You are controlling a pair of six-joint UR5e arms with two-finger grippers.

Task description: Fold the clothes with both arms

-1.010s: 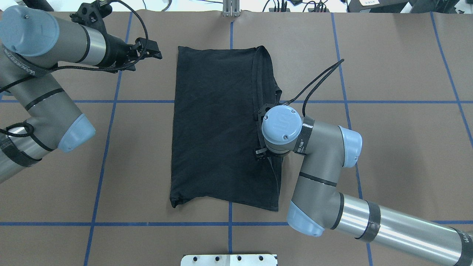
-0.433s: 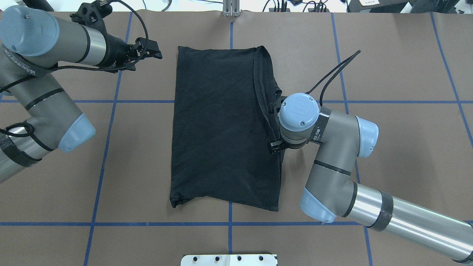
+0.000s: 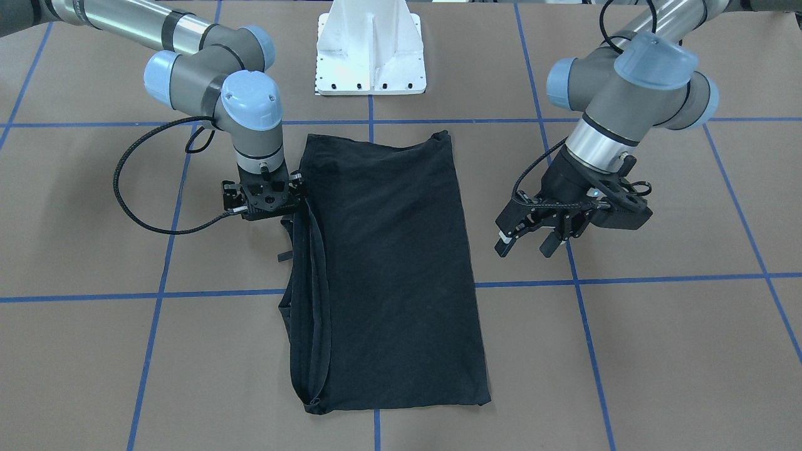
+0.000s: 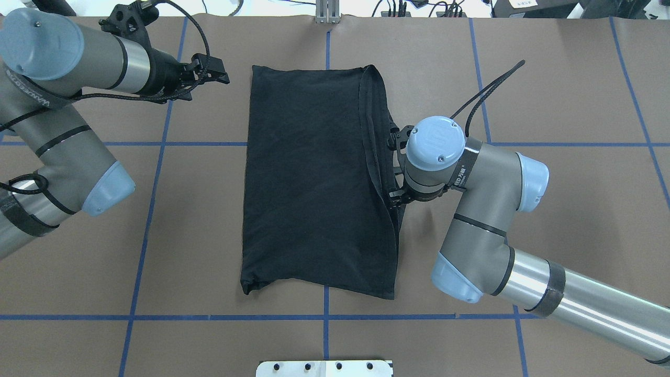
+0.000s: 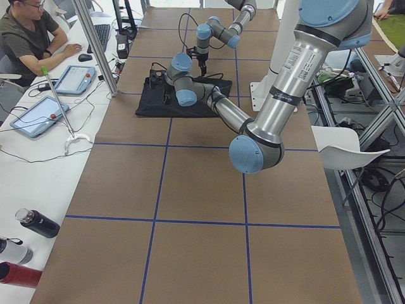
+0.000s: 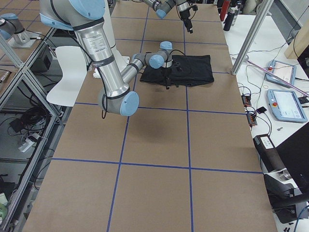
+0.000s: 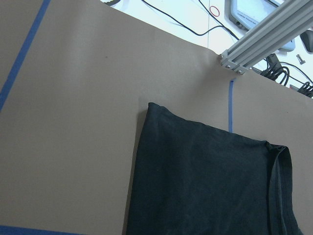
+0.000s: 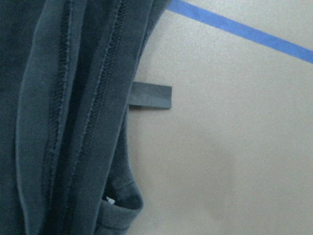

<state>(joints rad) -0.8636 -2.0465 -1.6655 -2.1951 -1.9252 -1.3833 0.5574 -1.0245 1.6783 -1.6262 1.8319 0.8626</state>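
Black T-shirt (image 4: 314, 178), folded to a long rectangle, lies mid-table. My left gripper (image 3: 526, 245) hovers near its far left corner, spread wide, empty. My right gripper (image 3: 263, 199) points down at its right edge; fingers hidden, so I cannot tell its grip.

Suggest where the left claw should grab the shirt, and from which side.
Probably the far left corner of the shirt, coming in from the left over the table: that edge is one clean fold lying flat, and the open left claw hovers beside it. The right edge is loose stacked hems, harder to pinch whole.
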